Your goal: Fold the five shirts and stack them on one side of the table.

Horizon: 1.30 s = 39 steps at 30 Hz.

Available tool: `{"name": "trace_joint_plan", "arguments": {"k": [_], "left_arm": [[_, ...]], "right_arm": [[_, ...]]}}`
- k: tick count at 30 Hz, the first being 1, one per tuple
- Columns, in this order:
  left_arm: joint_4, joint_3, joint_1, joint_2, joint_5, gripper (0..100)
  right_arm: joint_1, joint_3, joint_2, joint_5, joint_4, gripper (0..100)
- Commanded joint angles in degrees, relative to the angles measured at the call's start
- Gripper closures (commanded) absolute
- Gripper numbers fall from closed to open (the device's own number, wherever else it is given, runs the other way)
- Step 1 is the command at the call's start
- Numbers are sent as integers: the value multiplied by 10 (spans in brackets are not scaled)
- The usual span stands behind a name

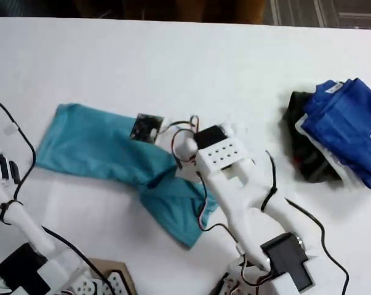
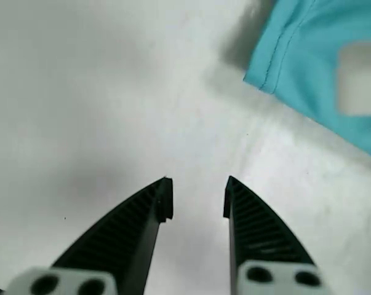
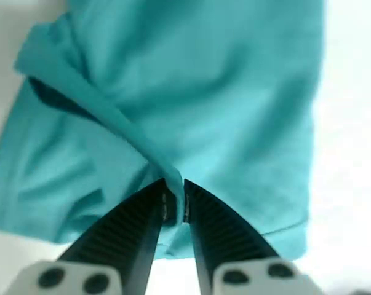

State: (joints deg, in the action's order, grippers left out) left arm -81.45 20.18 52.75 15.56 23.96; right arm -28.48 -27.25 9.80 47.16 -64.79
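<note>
One teal shirt (image 1: 105, 147) is the piece in hand: it lies as a long, rumpled band across the middle-left of the table (image 1: 173, 49), running from the far left down toward the near centre, with a twist about halfway where one part is laid over another. The right gripper (image 3: 174, 196) is clamped on a raised ridge of that cloth, its two dark tips nearly meeting with the teal fold caught between them, so I judge a fold to be under way and not finished; the shirt is narrowed lengthwise but is not yet a compact packet. The right arm (image 1: 234, 184) reaches in from the near edge over the shirt's middle. The left gripper (image 2: 197, 196) hangs over bare tabletop with its tips parted and nothing between them, a hemmed corner of the teal cloth near it but apart. Well away at the right side of the table sits the stack (image 1: 333, 141): a blue shirt (image 1: 348, 120) on top, a white layer (image 1: 333, 165) showing at its edge, and a black garment (image 1: 302, 153) underneath. How many folded pieces the pile holds I cannot tell, though at least three colours show. By my reckoning most of the job is done; what is left is finishing this shirt and carrying it to the pile.
</note>
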Motion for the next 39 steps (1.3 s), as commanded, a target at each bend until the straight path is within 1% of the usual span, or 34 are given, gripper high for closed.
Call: {"name": "trace_joint_plan", "arguments": {"k": [1, 6, 9, 12, 14, 17, 19, 22, 24, 26, 29, 32, 35, 39], "left_arm": [[3, -27, 4, 22, -2, 839], [3, -27, 3, 23, -2, 839], [3, -27, 4, 23, -2, 839], [3, -27, 4, 23, -1, 839], [3, -27, 4, 23, -1, 839], [3, -27, 4, 23, -1, 839], [3, -27, 3, 23, -1, 839], [3, -27, 3, 23, -1, 839], [3, -27, 4, 24, -1, 839], [3, -27, 4, 24, -1, 839], [2, -27, 4, 24, -1, 839], [2, -27, 3, 24, -1, 839], [2, -27, 3, 24, -1, 839], [-6, -27, 2, 24, -1, 839]], "right_arm": [[22, 22, 1, -2, 39, 979], [22, 36, -48, -2, 77, 978], [29, 81, -102, -2, 78, 978], [58, 157, -159, -2, 74, 978], [66, 208, -190, -2, 44, 978], [55, 271, -233, -2, -25, 977], [51, 302, -255, -1, -49, 968], [51, 327, -276, -1, -54, 878], [50, 331, -281, -1, -58, 807], [50, 334, -277, -1, -62, 762], [60, 338, -262, -1, -68, 755], [64, 344, -233, 5, -119, 755], [40, 342, -199, 25, -191, 755], [6, 305, -138, -2, -229, 755]]}}
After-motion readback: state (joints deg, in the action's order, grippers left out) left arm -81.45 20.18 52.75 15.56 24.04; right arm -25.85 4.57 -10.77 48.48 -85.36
